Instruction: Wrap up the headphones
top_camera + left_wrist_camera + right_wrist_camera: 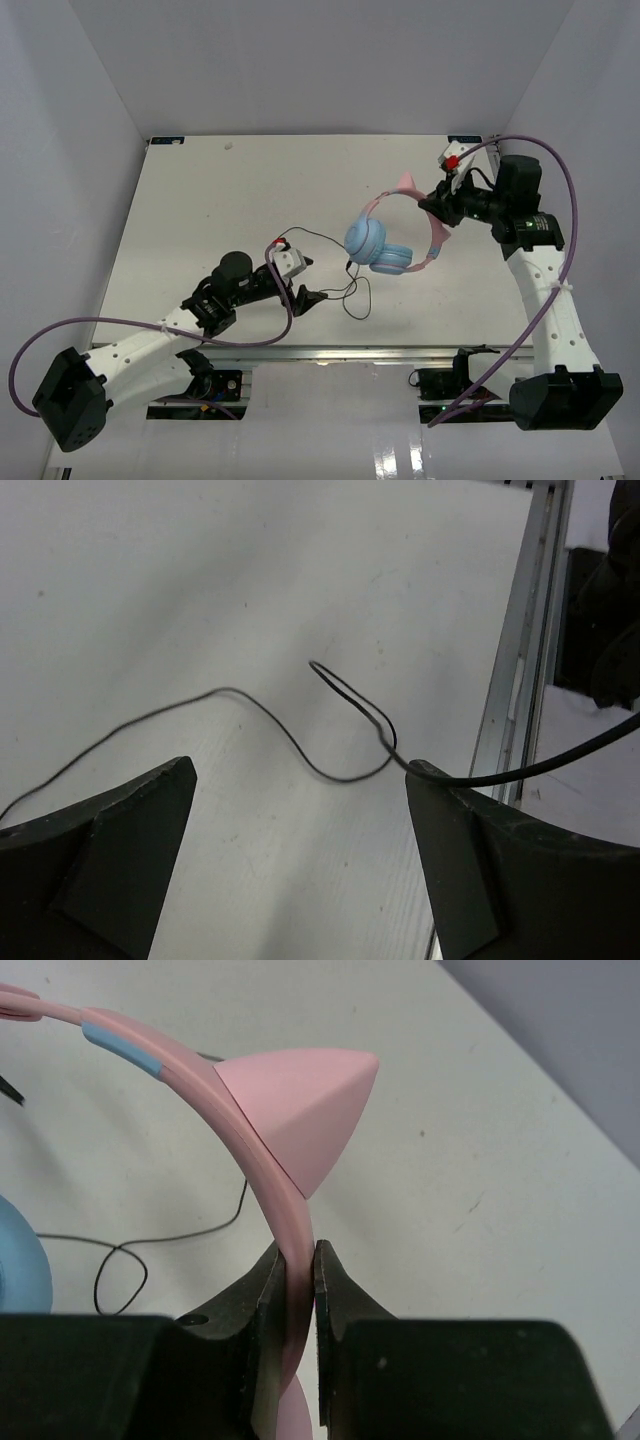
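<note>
right fingers (pixel 258 1305) pinch the headphones (pixel 300 1100)

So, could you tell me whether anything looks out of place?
Only the cord: it sprawls in loose loops on the table, one strand touching a finger of the open left gripper. The headphones, clamped by the right gripper, look intact.

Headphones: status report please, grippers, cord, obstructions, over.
Right gripper shut on headband. Left gripper open, cord crossing one fingertip, lying loose and unwrapped on table. Nothing seen blocking.
</note>
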Controlling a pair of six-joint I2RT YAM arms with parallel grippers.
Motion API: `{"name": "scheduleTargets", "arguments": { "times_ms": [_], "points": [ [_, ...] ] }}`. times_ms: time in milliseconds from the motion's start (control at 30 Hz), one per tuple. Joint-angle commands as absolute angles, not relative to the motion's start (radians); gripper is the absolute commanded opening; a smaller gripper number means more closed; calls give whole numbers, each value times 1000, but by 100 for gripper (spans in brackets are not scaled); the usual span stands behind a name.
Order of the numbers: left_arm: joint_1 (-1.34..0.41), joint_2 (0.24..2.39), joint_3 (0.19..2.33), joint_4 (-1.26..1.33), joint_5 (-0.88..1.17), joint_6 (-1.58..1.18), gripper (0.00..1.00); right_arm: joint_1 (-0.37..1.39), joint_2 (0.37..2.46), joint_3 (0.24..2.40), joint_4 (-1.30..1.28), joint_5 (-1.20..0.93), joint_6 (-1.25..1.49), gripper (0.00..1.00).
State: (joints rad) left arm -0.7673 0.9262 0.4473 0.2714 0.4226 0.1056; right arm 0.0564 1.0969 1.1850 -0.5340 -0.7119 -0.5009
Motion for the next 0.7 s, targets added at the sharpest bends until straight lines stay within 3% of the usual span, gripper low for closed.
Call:
{"name": "scheduleTargets", "arguments": {
  "times_ms": [0, 300, 667],
  "points": [
    [-765, 914, 341, 656, 499, 50, 98, 63, 1101, 1378, -554, -881, -365, 8],
    [-822, 1155, 302, 1212, 483, -181, 98, 64, 1135, 1509, -430, -945, -56, 8],
    [-907, 1360, 328, 1248, 497, -108, 98, 64, 1200, 1723, -393, -874, 74, 8]
  ]
}}
